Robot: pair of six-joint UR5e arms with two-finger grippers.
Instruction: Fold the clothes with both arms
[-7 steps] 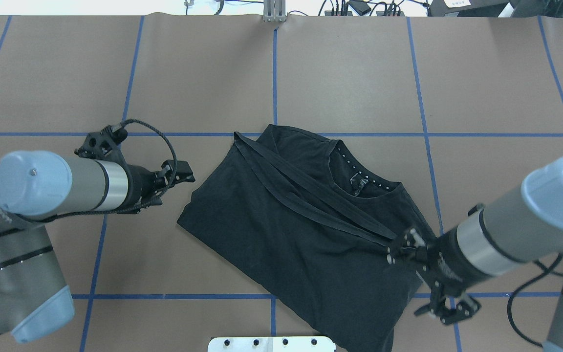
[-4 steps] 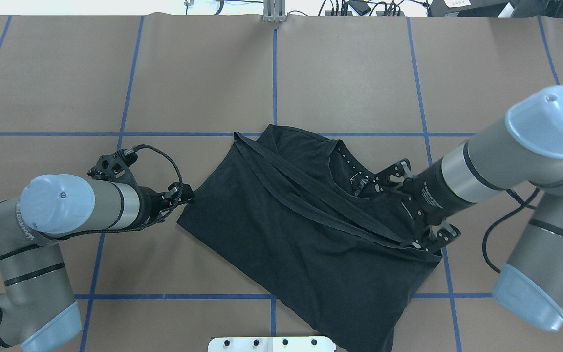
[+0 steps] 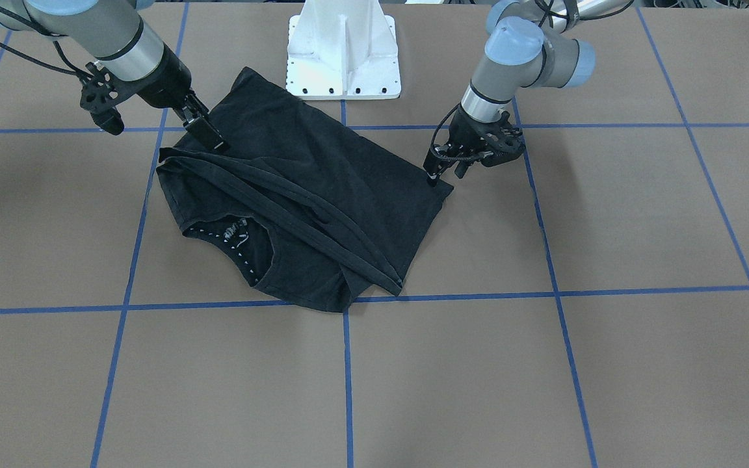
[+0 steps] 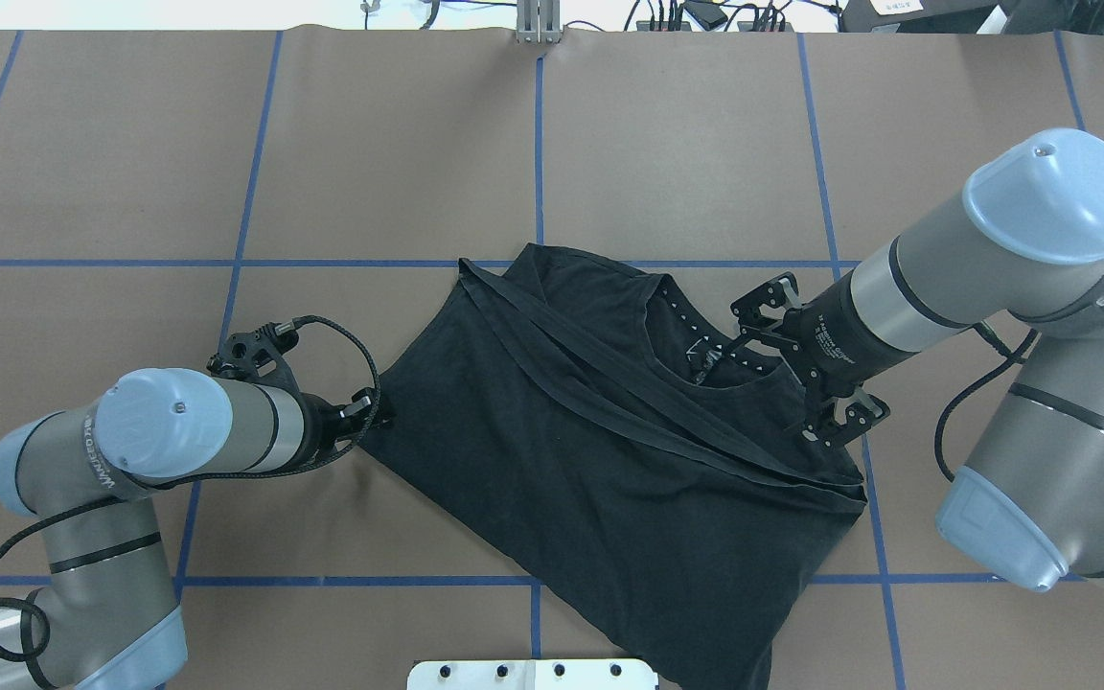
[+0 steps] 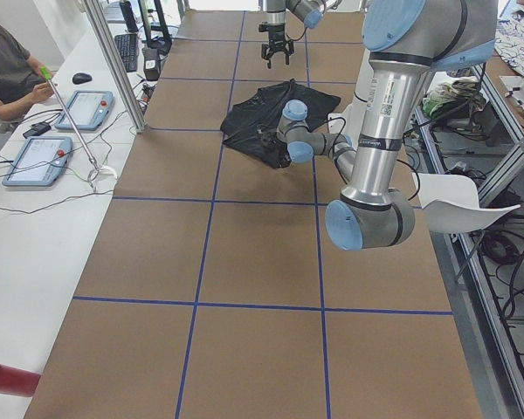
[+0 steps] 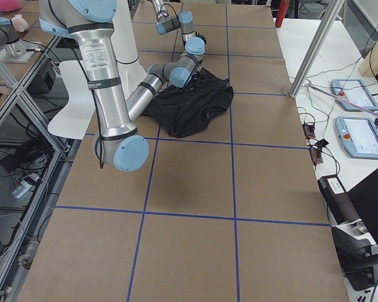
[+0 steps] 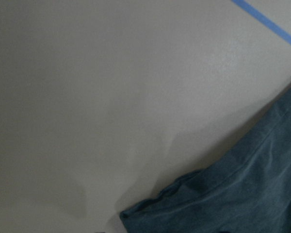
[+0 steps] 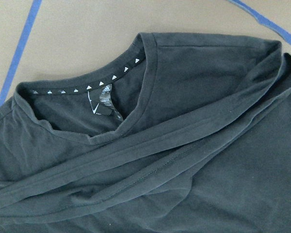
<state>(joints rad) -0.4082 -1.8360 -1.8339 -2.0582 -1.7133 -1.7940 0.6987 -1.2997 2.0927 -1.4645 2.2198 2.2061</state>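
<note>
Shirt (image 4: 609, 479) lay mid-surface (image 4: 686, 144), skewed. Collar (image 8: 87, 90) sat toward 2 o'clock, the tail ran to 6, and no graphic showed. A long folded band (image 4: 600, 379) crossed it diag. from 11 to 4.

Left claw (image 3: 433, 177) sat at the shirt's 9 o'clock corner, tips down at the cloth edge. Its wrist cam showed only that corner flat on bare surface and no fingers, so I couldn't tell the gap or whether it had cloth. Right claw (image 3: 207, 136) hung over the 3 o'clock side, near the shoulder. It was prob. raised, since its cam took in the whole collar. It was fully open, and nothing was seen hanging from it.

Step in hand was prob. setting two grips for the next fold. To do it well:
- Left should pinch all layers at the corner, coming in low w/o ploughing the cloth inward.
- Right should drop to the 4 o'clock corner, not mid-collar.
- Both should lift together, level, w/ the cloth taut between them, and lay it down slowly.

Main risks, imo: a one-layer grab, or the loose band sliding off.
</note>
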